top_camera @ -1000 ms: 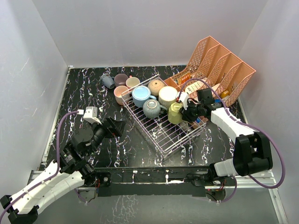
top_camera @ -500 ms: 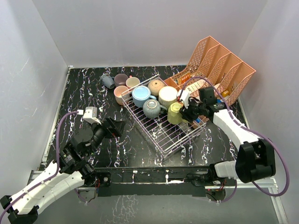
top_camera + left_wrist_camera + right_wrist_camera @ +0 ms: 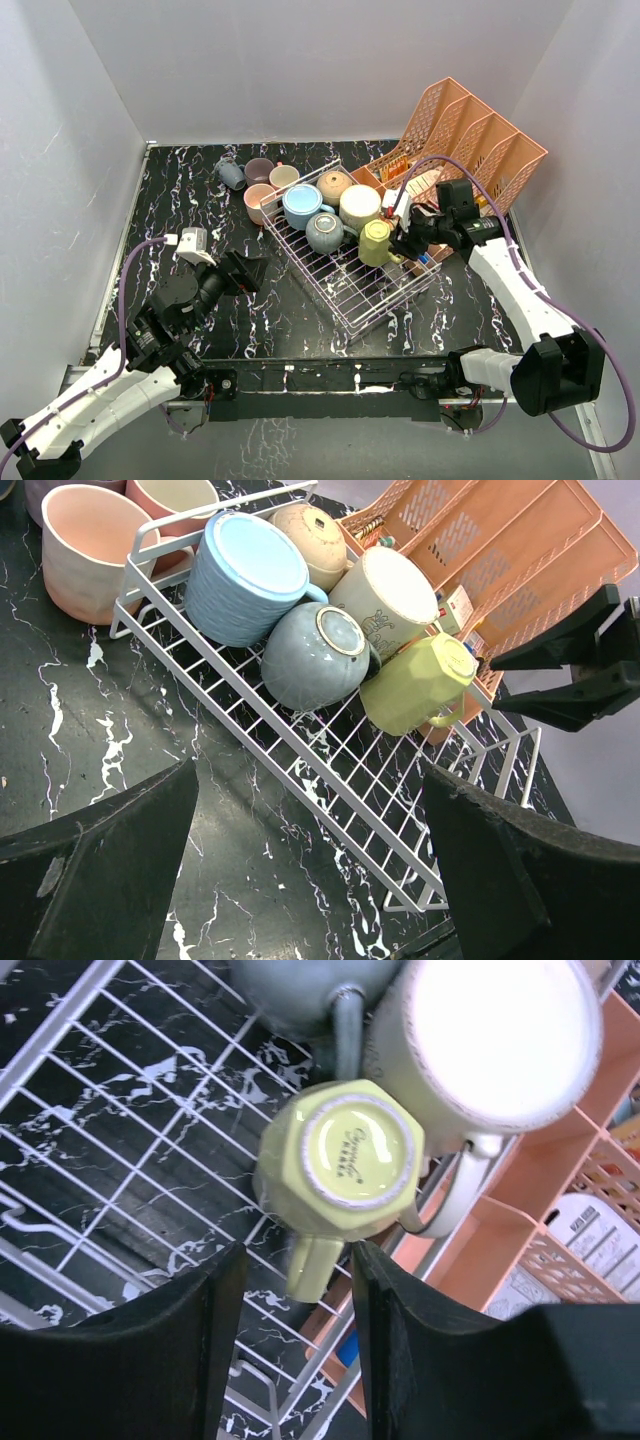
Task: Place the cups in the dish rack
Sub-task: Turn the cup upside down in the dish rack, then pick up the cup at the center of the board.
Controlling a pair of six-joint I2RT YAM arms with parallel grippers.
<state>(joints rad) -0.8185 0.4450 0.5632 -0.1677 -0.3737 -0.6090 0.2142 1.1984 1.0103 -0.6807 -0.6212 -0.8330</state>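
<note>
Your R gripper [image 3: 500,685] sits partly open w/ nothing in it, just beside the pale yellow faceted ceramic mug [image 3: 415,685], not touching. That mug lies tipped in the white wire dish rack [image 3: 340,780], next to the grey-blue mug [image 3: 315,655]. Your L gripper [image 3: 247,271] hangs wide open, empty, over the black marbled table [image 3: 180,190].
</note>
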